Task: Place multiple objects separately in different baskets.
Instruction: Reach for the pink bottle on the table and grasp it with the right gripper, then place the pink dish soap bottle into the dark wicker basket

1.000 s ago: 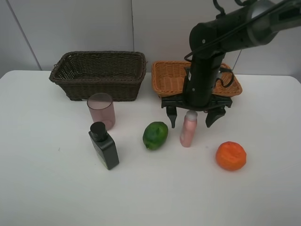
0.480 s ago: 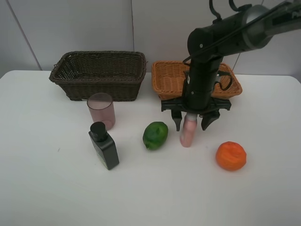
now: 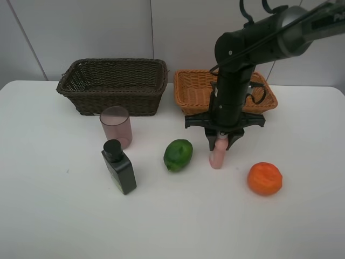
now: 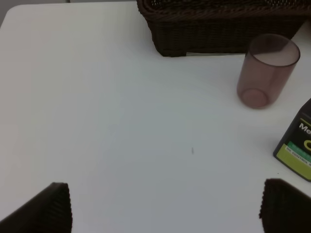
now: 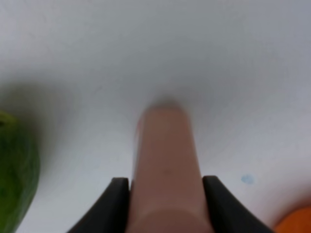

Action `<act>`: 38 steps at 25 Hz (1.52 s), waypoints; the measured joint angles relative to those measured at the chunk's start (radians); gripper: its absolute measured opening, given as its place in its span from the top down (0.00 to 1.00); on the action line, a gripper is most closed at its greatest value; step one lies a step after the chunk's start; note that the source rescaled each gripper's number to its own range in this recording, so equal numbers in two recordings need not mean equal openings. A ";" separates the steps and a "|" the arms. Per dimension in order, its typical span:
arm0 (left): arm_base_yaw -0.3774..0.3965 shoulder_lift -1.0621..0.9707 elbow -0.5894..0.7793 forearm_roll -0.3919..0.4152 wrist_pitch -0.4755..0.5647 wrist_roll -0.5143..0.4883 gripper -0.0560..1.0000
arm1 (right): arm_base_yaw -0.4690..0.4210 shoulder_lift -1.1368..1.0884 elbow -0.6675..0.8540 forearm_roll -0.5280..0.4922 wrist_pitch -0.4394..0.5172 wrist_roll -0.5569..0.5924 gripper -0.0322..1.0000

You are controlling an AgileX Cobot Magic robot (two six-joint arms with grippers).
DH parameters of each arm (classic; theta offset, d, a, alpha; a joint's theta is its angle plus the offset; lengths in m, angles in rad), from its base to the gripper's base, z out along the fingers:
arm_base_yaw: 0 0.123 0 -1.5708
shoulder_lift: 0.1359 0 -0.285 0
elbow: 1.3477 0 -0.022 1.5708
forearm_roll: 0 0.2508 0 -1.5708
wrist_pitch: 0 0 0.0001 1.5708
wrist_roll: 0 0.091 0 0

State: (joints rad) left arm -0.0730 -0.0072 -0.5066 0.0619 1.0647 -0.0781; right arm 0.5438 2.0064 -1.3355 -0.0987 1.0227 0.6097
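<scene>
**Held item: pink bottle (image 3: 218,156)**

Your right hand (image 3: 219,141) is clamped on the pink bottle, which stands upright on the tabletop (image 3: 178,216) just in front of the tan basket (image 3: 193,97). Your left hand (image 4: 165,208) is spread wide apart.

tabletop (image 3: 48,216): white, matte | small dark speck (image 4: 192,151): on tabletop | faint bluish spot (image 5: 248,179): on tabletop | wall (image 3: 81,32): pale grey, vertical seam

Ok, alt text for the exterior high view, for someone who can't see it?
The right end effector grips an upright pink bottle from above, between a lime and an orange on a white table. A black bottle and mauve cup stand at left; a dark brown basket and a tan basket sit behind.
</scene>
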 joint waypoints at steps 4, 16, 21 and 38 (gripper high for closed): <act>0.000 0.000 0.000 0.000 0.000 0.000 0.00 | 0.000 0.000 0.000 0.000 0.000 0.000 0.96; 0.000 0.000 0.000 0.000 0.000 0.000 0.00 | 0.004 -0.009 0.000 -0.003 0.007 -0.034 0.96; 0.000 0.000 0.000 0.000 0.000 0.000 0.00 | 0.025 -0.084 -0.052 0.001 0.062 -0.200 0.96; 0.000 0.000 0.000 0.000 0.000 0.000 0.00 | 0.125 0.049 -0.660 -0.014 0.186 -0.446 0.96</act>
State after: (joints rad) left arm -0.0730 -0.0072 -0.5066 0.0619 1.0647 -0.0781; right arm 0.6687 2.0557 -1.9958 -0.1127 1.2087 0.1639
